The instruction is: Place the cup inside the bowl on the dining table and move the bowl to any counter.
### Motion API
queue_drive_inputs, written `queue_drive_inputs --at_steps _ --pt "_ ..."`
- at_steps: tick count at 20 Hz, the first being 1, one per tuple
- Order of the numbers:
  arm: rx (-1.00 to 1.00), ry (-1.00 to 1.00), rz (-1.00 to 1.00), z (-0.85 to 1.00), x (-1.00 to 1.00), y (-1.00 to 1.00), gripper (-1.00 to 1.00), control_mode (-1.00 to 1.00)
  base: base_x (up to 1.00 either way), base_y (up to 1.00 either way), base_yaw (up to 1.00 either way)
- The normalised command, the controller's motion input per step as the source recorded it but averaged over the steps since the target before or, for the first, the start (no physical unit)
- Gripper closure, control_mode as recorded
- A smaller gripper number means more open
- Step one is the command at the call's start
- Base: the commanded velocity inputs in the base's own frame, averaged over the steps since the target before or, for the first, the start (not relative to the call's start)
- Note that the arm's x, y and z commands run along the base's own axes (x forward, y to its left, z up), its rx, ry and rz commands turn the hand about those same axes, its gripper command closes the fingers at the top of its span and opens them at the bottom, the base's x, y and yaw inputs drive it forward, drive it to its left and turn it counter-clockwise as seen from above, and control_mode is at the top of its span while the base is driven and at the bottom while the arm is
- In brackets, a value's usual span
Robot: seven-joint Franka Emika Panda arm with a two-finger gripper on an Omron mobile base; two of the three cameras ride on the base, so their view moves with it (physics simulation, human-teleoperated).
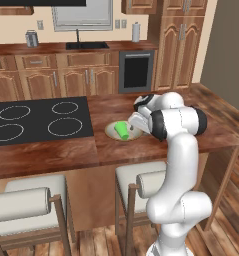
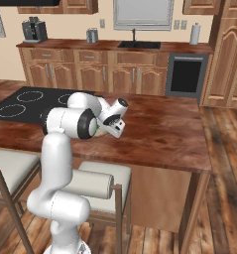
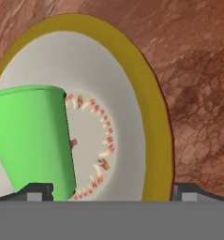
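My two-finger claw [image 3: 108, 190] hangs low over the shallow round cream bowl with its tan rim [image 3: 153, 140], which sits on the glossy reddish-brown wooden dining table [image 1: 211, 137] just to the right of the inset black four-ring cooktop [image 1: 38, 120]. The small bright green tapered cup [image 3: 36, 140] lies tilted inside the bowl, its mouth turned up toward the far rim, resting against the painted ring of red and white marks on the bowl's floor. My fingertips [image 3: 186, 192] stand far apart, one at each lower corner of the hand view and neither pressing on anything, so I count the claw as wide and empty. From the left base view the cup [image 1: 122, 130] shows green against the bowl [image 1: 111, 131], just off my wrist; from the right base view my own arm covers most of it. With the cup in, I judge the step in hand to be taking hold of the bowl. To do that well I would pinch the near rim, one finger inside and one outside, clear of the cup so it is not knocked out, then lift level and slowly, since a loose cup may roll, before carrying it to the wooden counter along the beige wall [image 2: 55, 45].
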Motion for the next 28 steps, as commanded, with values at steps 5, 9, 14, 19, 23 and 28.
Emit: queue_drive_inputs --at_steps 5,9,14,19,23,28 --pt "0.00 0.01 0.00 -0.04 0.02 0.02 -1.00 -1.00 0.00 0.00 0.00" --pt "0.00 0.03 0.00 0.00 0.00 0.00 -1.00 -1.00 0.00 0.00 0.00" --pt "0.00 0.03 0.00 0.00 0.00 0.06 1.00 -1.00 0.00 0.00 0.00" --pt "0.00 0.02 0.00 0.00 0.00 0.00 1.00 -1.00 0.00 0.00 0.00" --pt "0.00 0.03 0.00 0.00 0.00 0.00 1.00 -1.00 0.00 0.00 0.00" --pt "0.00 0.02 0.00 0.00 0.00 0.00 1.00 -1.00 0.00 0.00 0.00"
